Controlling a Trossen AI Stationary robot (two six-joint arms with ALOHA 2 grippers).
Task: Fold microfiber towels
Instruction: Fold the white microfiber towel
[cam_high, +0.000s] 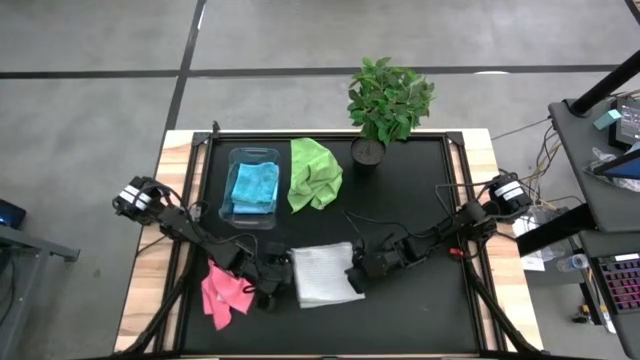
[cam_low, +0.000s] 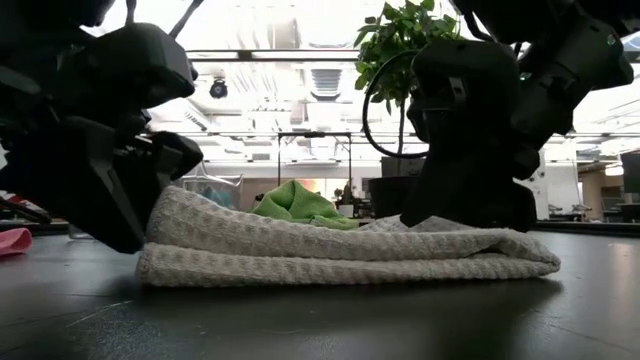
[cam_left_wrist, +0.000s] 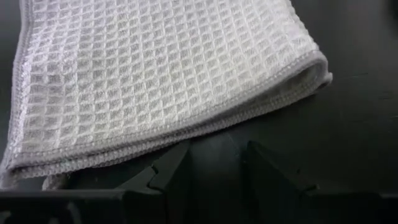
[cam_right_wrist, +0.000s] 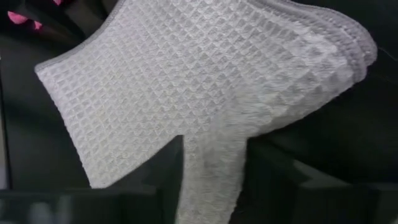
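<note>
The right gripper (cam_high: 356, 272) sat low at the right edge of the pale grey-white towel (cam_high: 324, 274), its fingers (cam_right_wrist: 168, 171) pinching a strip of the waffle cloth between them. The left gripper (cam_high: 283, 272) rested at the towel's left edge, its fingers (cam_left_wrist: 171, 171) a little apart on the black mat (cam_high: 420, 240) just short of the hem, with nothing between them.

The towel lay folded flat near the front middle of the mat, between the two grippers. Just left of the left gripper lay the crumpled pink towel (cam_high: 224, 292). Farther back, a light blue towel (cam_high: 253, 187) sat inside the clear plastic bin (cam_high: 228, 205), and the lime green towel (cam_high: 314, 173) lay bunched right beside the bin. The potted plant (cam_high: 388, 98) stood at the back edge, near the green towel.
</note>
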